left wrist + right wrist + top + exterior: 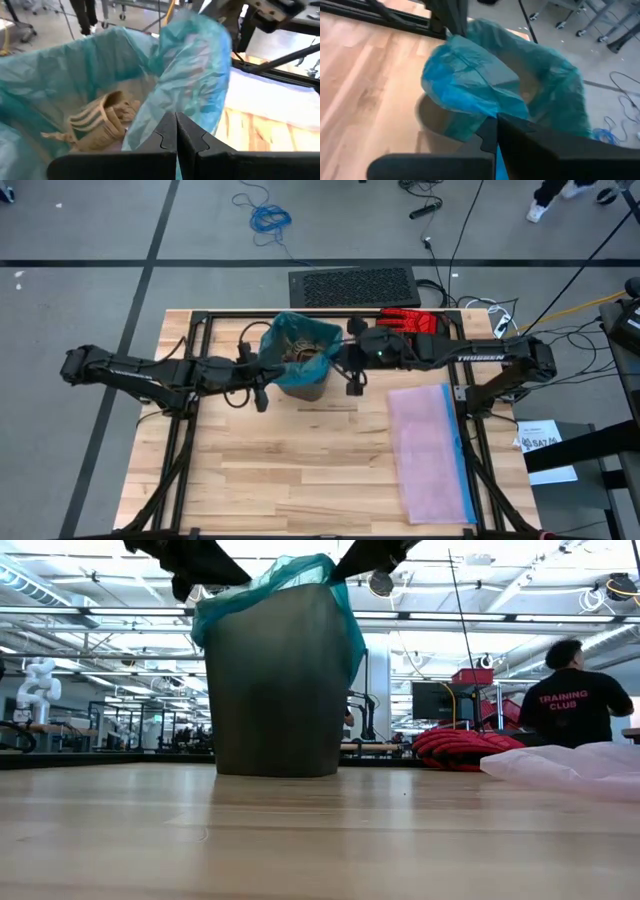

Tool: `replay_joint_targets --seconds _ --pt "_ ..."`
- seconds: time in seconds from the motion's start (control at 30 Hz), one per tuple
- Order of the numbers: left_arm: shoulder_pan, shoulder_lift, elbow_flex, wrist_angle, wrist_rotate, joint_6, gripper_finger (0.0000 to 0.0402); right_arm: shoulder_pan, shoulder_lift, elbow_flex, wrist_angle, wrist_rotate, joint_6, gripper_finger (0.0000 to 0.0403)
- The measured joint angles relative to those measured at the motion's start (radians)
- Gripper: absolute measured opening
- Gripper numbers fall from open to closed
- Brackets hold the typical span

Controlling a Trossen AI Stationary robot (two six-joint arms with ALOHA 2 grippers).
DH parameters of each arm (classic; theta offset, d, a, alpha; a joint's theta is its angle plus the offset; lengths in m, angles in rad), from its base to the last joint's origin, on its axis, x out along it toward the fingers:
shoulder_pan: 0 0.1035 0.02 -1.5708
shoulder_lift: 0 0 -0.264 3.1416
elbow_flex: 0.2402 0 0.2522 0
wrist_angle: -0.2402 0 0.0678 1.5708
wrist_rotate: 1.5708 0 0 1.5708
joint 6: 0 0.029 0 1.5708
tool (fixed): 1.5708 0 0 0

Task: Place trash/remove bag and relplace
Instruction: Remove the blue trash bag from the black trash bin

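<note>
Both grippers, left (262,390) and right (354,377), have fingers clamped on the bag (300,340) rim. Uneven lifting could tear it, spilling trash (102,122).

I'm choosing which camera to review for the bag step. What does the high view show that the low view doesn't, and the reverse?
Only the high view shows the brown paper trash inside the bin, both whole arms, the left gripper and right gripper at opposite sides of the rim, and the keyboard. Only the low view shows a person behind. Both show the teal bag, red glove and pink bag.
</note>
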Motion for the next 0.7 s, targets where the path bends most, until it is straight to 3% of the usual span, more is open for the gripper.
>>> replay_joint_targets --seconds 0.13,0.33,0.6,0.7 --pt "-0.016 0.0 0.042 0.004 -0.049 0.076 0.0 -0.032 0.0 0.003 -0.002 -0.025 -0.001 0.0" --pt "-0.041 -0.001 0.081 0.005 -0.005 0.179 0.0006 -0.056 0.0 0.003 -0.016 -0.026 -0.006 0.0" --pt "-0.118 0.034 0.081 0.082 0.143 0.312 0.0092 -0.064 0.0 0.003 -0.016 -0.026 -0.008 0.0" --pt "-0.159 0.069 0.081 0.14 0.141 0.421 0.0124 -0.063 0.0 0.004 -0.014 -0.026 -0.008 0.0"
